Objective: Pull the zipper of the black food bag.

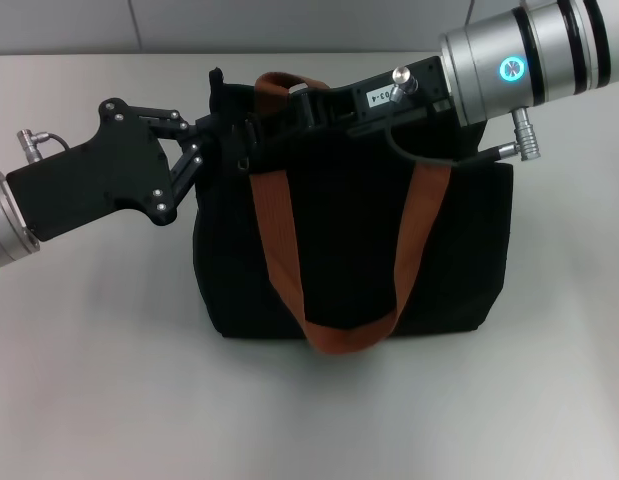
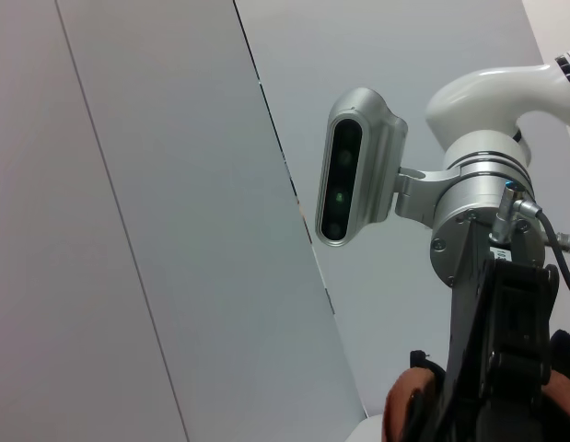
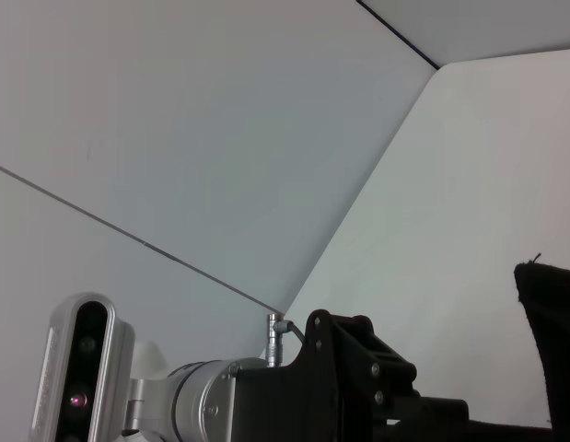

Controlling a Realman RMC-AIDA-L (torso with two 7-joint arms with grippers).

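Note:
The black food bag lies in the middle of the white table, with its orange-brown strap handles draped over it. My left gripper reaches in from the left and is shut on the bag's top left corner. My right gripper reaches in from the right along the bag's top edge, next to the upper strap loop. The zipper pull can be seen among the black gripper parts and fabric. The left wrist view shows the right arm's gripper body and a strap. The right wrist view shows a bag corner.
The white table spreads around the bag, with a grey wall behind it. The right arm's silver wrist hangs over the bag's top right. The left arm's wrist camera shows in the right wrist view.

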